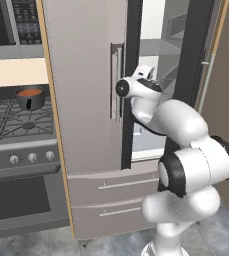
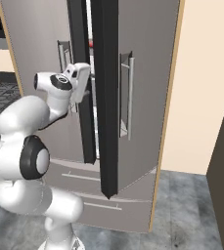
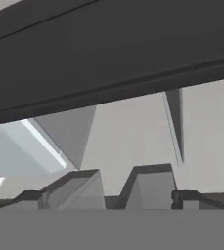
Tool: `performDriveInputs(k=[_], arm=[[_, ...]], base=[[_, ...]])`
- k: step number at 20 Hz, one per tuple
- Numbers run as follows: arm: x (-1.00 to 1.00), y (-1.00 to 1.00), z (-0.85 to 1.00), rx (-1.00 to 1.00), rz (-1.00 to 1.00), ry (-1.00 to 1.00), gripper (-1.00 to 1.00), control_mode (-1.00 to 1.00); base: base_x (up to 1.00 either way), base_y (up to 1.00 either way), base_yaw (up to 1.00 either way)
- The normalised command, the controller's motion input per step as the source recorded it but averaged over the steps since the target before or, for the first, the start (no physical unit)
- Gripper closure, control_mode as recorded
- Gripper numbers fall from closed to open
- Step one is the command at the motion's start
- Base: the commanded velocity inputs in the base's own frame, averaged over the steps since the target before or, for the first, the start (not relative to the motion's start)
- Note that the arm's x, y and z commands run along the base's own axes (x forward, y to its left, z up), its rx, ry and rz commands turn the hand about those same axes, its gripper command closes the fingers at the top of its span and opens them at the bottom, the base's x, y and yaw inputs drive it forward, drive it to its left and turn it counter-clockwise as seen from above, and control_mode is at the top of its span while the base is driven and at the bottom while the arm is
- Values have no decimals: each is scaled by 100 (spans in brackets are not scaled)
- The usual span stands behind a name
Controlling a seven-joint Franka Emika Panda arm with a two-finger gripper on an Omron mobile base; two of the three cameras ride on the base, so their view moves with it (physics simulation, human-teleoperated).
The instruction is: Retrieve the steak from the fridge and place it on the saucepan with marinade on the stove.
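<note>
The fridge (image 1: 86,100) is a tall grey stainless unit with long vertical bar handles and two drawers below. Its left door is closed, while its right door (image 2: 128,93) stands swung out toward the camera, its dark edge facing the arm. Through the gap, the left base view shows pale grey inner shelves (image 1: 158,47). A small red patch (image 2: 91,44) peeks out high in the narrow slit between the doors in the right base view; it may be the steak, but it is too small to tell.

The saucepan (image 1: 30,97) is a small dark grey pot with a short black handle and orange-red liquid inside. It sits on the black grates of the stove (image 1: 16,150), at the rear right corner, just beside the fridge's left side. The stove has a row of round knobs and a dark-windowed oven door. A microwave (image 1: 11,22) hangs above it.

The arm's wrist reaches into the opening between the closed left door and the open right one, beside the left door's handle (image 1: 116,80). The pincer (image 3: 108,197) faces pale grey interior panels under a dark band, its two tips set well apart with nothing between them.
</note>
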Motion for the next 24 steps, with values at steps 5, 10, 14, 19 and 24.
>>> performDriveInputs(k=[5, 10, 14, 19, 24], arm=[[56, -15, 0, -1, -4, 0, -100, -100], [59, -18, -5, 0, -2, 0, -100, -100], [52, -18, -12, 0, -3, 0, -100, -100], [48, -14, -14, 0, -3, 0, -100, -100], [24, -18, -6, -1, -8, 0, -100, -100]], base=[[0, 0, 0], [0, 0, 0], [0, 0, 0], [0, 0, 0], [0, 0, 0]])
